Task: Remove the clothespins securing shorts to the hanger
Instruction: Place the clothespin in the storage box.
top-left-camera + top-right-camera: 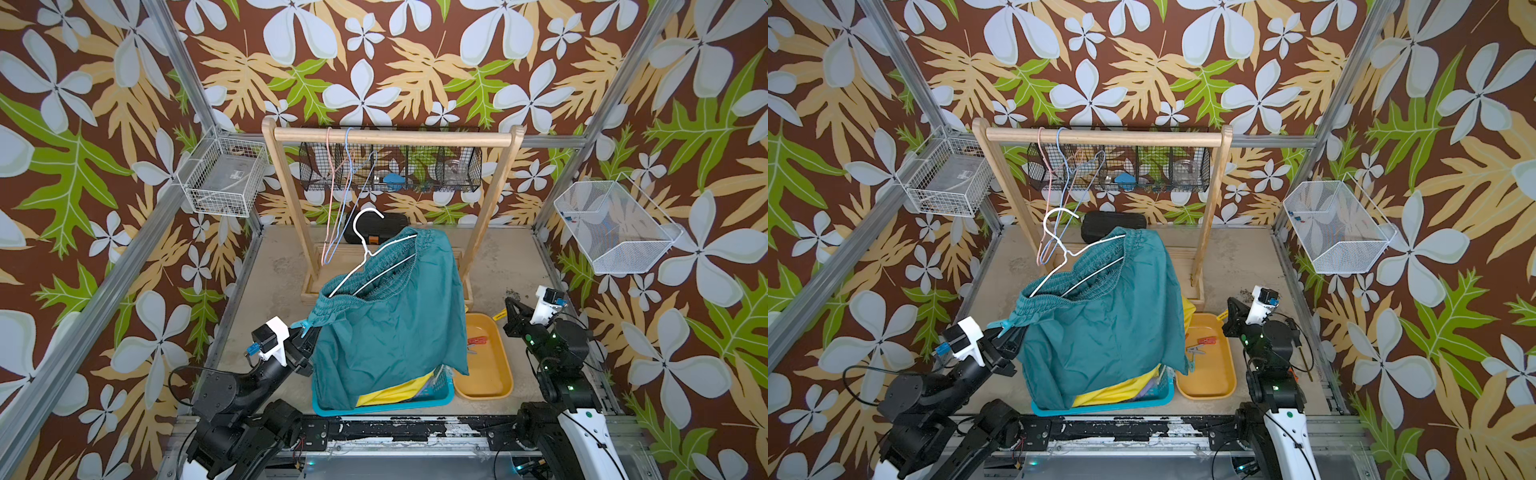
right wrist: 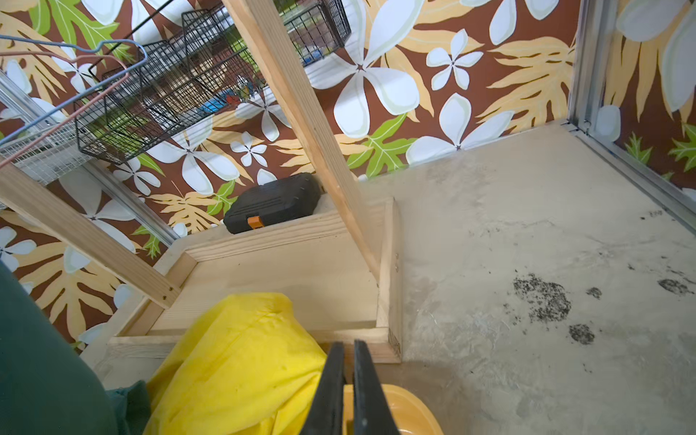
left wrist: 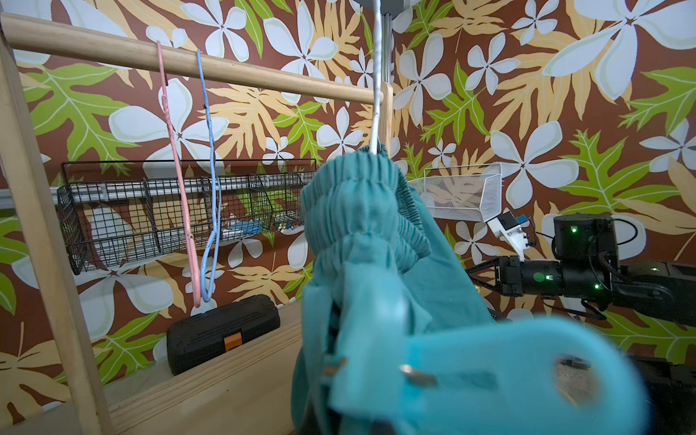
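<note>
— Teal clothespin (image 3: 470, 373) sits at the near-left corner of the teal shorts (image 1: 390, 328), biting the waistband and the white hanger (image 1: 365, 245) wire. The left gripper (image 1: 306, 334) is pinching its handle end.
— Which way does it lie?
— Long axis roughly left to right. The biting end points right into the cloth, handles left toward the arm.
— Risk?
— If the squeeze is too weak, pulling left likely drags shorts and hanger along. The hook rests on nothing I can see, so everything may topple.
— Right gripper (image 2: 348, 348)?
— Pressed together, empty, by the orange tray (image 1: 486, 374).
</note>
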Controlling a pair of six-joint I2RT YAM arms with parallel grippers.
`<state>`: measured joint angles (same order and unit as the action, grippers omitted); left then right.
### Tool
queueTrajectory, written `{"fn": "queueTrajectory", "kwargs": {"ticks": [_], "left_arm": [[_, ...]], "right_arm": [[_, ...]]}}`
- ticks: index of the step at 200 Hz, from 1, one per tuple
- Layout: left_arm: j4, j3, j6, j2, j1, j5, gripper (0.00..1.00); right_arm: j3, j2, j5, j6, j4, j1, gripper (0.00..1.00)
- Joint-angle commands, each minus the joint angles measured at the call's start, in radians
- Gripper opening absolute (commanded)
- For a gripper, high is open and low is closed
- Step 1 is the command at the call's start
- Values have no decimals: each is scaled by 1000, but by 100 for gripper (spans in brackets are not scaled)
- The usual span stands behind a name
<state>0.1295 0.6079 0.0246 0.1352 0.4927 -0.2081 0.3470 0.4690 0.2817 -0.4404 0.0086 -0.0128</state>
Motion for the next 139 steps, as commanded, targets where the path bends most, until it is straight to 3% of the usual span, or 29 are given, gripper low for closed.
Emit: {"fn": "queueTrajectory", "kwargs": {"ticks": [1,24,53,122,139], "left_arm": [[-68,3,3,5,-1,-3,0],[-81,-5,11,17,0,-23,0],[-95,-5,13,32,-1,-25,0],[-72,2,-4,43,0,-26,0],[-74,-5,-1,44,0,-31,0]], "right_arm": [[-30,13,-36,9,15,31,0],[-74,58,-126,3,31,161,0],[-117,115,-364,-12,56,384,0],[-174,199,-399,-29,120,399,0],[-173,194,-395,-29,123,399,25]]}}
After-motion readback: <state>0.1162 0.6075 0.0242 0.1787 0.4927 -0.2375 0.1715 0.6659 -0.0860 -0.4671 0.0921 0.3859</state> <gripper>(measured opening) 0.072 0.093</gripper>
